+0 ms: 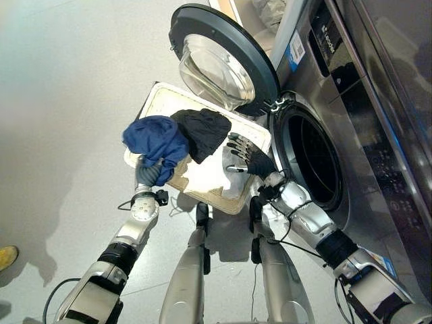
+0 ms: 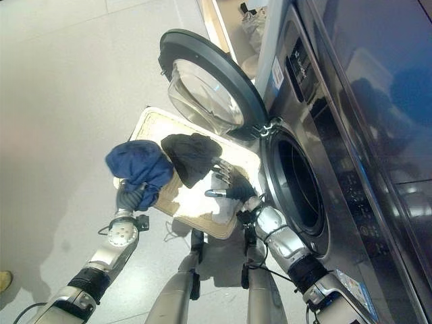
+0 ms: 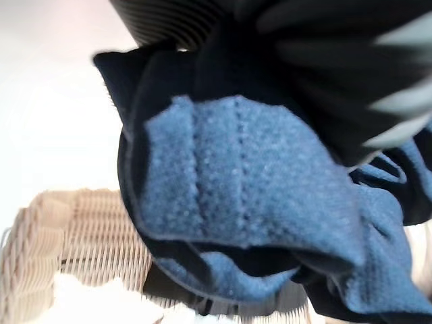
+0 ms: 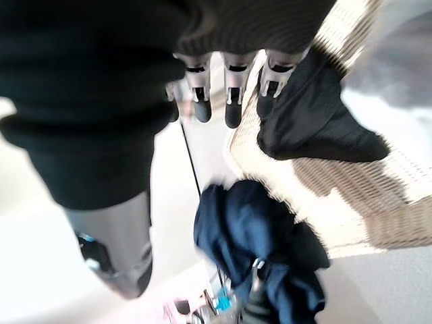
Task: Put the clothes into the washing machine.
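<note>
One blue garment (image 1: 156, 140) bunched in left hand (image 1: 150, 172) fingers, black garment (image 1: 202, 131) in wicker basket (image 1: 162, 96) — right hand (image 1: 248, 159) spread.

left hand (image 1: 150, 172) raised, fingers clenched, right hand (image 1: 248, 159) open

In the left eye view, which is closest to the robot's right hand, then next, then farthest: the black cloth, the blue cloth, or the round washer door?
From the right hand:
1. Black cloth, in the basket, right beside the fingers.
2. Blue cloth, bunched on the left hand, at the basket's far side.
3. Washer door, swung open, above the basket.
</note>
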Motion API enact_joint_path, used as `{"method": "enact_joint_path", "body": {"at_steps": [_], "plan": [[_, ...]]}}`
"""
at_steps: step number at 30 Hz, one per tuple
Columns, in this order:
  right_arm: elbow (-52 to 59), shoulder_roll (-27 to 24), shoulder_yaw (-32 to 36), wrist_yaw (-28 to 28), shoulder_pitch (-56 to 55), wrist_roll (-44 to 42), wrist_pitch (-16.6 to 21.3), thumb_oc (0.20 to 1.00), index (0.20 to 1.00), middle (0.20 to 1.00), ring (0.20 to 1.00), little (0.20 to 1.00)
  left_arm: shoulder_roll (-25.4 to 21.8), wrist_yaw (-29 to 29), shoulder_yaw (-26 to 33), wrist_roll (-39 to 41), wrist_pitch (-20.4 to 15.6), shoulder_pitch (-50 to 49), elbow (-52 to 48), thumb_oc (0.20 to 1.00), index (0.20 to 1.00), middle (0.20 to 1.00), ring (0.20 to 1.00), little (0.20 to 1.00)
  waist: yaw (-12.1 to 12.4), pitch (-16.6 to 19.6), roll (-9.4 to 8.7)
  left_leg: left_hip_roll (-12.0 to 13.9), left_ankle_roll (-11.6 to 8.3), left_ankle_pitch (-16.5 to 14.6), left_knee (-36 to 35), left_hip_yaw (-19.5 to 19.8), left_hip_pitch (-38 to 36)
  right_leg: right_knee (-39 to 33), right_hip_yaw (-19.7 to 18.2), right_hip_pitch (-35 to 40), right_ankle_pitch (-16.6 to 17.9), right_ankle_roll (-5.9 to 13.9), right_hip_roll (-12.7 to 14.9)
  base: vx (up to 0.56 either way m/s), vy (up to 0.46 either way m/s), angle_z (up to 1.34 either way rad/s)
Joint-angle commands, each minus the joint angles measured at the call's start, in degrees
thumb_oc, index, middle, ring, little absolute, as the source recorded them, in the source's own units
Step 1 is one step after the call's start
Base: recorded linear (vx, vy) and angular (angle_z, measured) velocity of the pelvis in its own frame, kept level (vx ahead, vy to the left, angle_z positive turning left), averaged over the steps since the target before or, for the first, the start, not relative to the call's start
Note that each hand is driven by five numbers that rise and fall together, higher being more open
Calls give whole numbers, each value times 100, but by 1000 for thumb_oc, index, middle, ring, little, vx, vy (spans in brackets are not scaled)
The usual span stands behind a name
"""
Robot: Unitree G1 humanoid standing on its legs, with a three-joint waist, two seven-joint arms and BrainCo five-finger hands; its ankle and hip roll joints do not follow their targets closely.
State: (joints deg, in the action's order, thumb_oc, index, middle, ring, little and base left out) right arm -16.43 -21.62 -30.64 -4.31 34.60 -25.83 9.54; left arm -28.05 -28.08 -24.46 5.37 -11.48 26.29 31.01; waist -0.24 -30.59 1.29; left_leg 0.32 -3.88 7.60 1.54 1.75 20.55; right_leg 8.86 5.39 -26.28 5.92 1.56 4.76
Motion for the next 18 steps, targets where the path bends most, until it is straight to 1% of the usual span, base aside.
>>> {"method": "enact_joint_path", "body": {"at_steps": [1, 3, 5, 8, 10, 15, 18], "plan": [[716, -153, -183, 30, 228, 415, -60, 1000, 1000, 1000, 1000, 1000, -280, 217, -150, -1026, 83, 254, -508, 200, 200, 200, 200, 200, 65, 80, 58, -506, 183, -379, 477, -177, 50, -173, 180, 405, -300, 133, -122, 32, -15, 1], [752, -304, -306, 103, 391, 546, -148, 1000, 1000, 1000, 1000, 1000, -454, 348, -408, -1448, 158, 389, -626, 200, 200, 200, 200, 200, 72, 80, 70, -497, 185, -372, 456, -173, 6, -134, 200, 439, -331, 133, -124, 35, -14, 2], [727, -398, -375, 152, 493, 565, -226, 1000, 1000, 1000, 1000, 1000, -567, 447, -569, -1635, 174, 513, -707, 200, 200, 200, 200, 200, 73, 80, 75, -492, 187, -368, 440, -167, -18, -123, 210, 458, -339, 139, -121, 33, -17, 2], [620, -464, -430, 133, 541, 375, -350, 1000, 1000, 1000, 1000, 1000, -724, 567, -802, -1857, 177, 701, -852, 200, 200, 200, 200, 200, 57, 80, 72, -488, 184, -372, 421, -175, -58, -133, 233, 491, -330, 159, -108, 31, -15, 6], [529, -485, -486, 13, 529, 192, -442, 1000, 1000, 1000, 1000, 1000, -778, 618, -925, -2043, 112, 790, -896, 200, 200, 200, 200, 200, 47, 79, 68, -486, 188, -371, 395, -184, -76, -141, 245, 489, -317, 172, -104, 17, -7, 2], [429, -494, -566, -260, 442, -337, -663, 1000, 1000, 1000, 1000, 1000, -894, 775, -1092, -2124, 109, 930, -1076, 200, 200, 200, 200, 200, 37, 79, 60, -478, 183, -371, 358, -201, -95, -167, 259, 503, -307, 194, -97, 6, -5, 0], [384, -433, -631, -493, 358, -726, -878, 1000, 1000, 1000, 1000, 1000, -930, 824, -1192, -2103, 27, 989, -1155, 200, 200, 200, 200, 200, 23, 79, 43, -471, 184, -368, 328, -224, -91, -191, 259, 480, -285, 212, -106, 0, 0, 0]]}}
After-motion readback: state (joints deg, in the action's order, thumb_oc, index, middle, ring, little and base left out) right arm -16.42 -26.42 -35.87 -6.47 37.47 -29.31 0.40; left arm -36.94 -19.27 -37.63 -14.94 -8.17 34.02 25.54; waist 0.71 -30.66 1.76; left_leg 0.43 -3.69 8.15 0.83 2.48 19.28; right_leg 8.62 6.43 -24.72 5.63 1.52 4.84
